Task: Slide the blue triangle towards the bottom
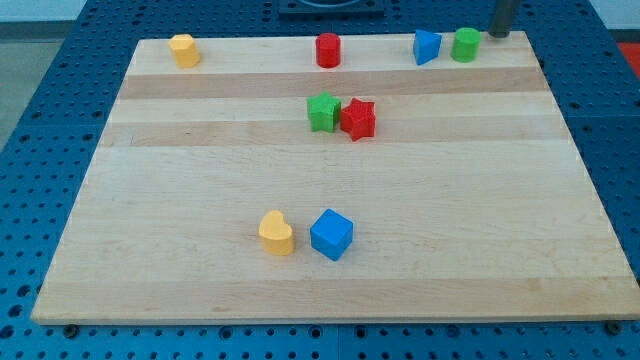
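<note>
Blue triangle is sitting near the board's top edge, just left of the green cylinder, not touching it. My tip is hanging at the top right corner, right of the green one, w/ a gap; no jaws on it, just a bare rod. Red cylinder is sitting further left along the top.

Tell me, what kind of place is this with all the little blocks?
Probably a robot lab or test bench. A wooden board sits on a blue metal plate full of holes. Small blocks like the blue triangle lie on it, and my tip rests at the view's top right, right of the green cylinder.
</note>
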Motion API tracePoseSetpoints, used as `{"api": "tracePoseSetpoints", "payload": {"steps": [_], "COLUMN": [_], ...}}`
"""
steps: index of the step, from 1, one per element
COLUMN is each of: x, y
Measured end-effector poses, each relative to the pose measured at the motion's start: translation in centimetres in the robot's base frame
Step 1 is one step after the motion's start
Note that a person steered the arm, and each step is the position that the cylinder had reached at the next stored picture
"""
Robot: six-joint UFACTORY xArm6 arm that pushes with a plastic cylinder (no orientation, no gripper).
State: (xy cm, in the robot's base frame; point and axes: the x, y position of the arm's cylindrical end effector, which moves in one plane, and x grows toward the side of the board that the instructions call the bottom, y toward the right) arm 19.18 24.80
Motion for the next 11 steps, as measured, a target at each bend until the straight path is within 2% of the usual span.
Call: {"api": "tracePoseSetpoints", "payload": {"steps": [5, 9, 11], "x": [0.1, 2.6, 2.8], "y": [-10.4, -11.0, -8.2]}}
